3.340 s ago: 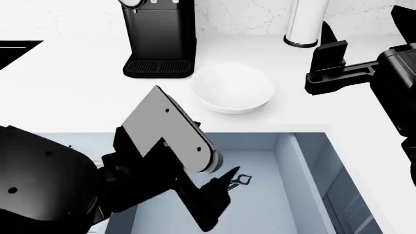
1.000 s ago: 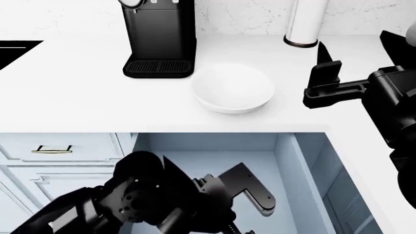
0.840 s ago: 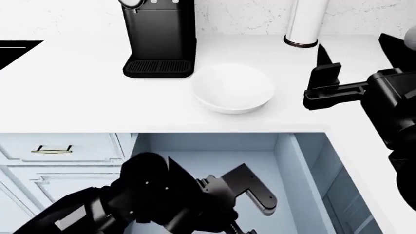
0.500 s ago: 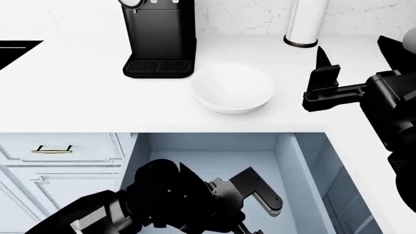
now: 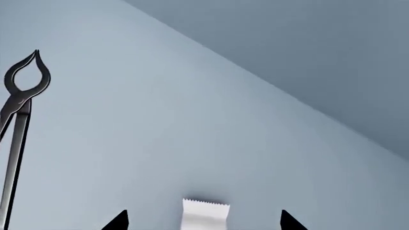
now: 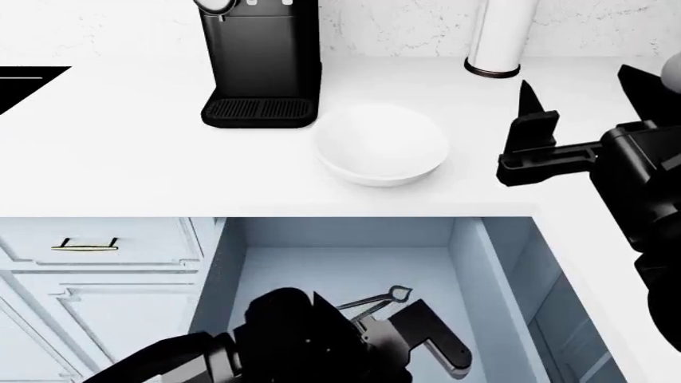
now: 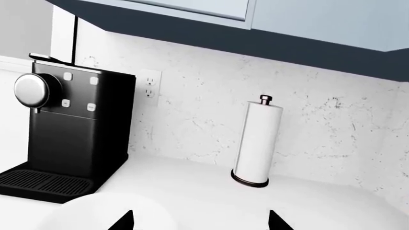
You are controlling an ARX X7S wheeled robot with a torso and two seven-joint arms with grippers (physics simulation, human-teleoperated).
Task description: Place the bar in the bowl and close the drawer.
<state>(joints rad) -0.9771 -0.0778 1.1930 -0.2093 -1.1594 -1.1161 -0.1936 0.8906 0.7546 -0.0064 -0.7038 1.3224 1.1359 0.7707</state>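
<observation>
The bar [image 5: 204, 214] lies on the floor of the open drawer [image 5: 191, 120]; only its cream-white serrated end shows. My left gripper [image 5: 202, 223] is open, with a black fingertip on each side of the bar and a gap to each. In the head view my left arm [image 6: 319, 343] reaches down into the drawer [image 6: 474, 263] and hides the bar. The white bowl [image 6: 381, 144] sits empty on the counter behind the drawer. My right gripper [image 6: 578, 92] hangs open over the counter to the right of the bowl, holding nothing. In the right wrist view the right gripper [image 7: 198, 223] shows with the bowl's rim [image 7: 96, 215].
Thin black pincers [image 5: 16, 110] lie on the drawer floor beside the bar, and also show as pincers [image 6: 378, 302] by my left arm. A black coffee machine [image 6: 261, 64] and a paper towel holder [image 6: 500, 36] stand at the counter's back. A small drawer front with a brass handle [image 6: 85, 245] is at left.
My left arm has sunk lower and nearer the drawer's front, uncovering the pincers. The right arm has barely shifted.
</observation>
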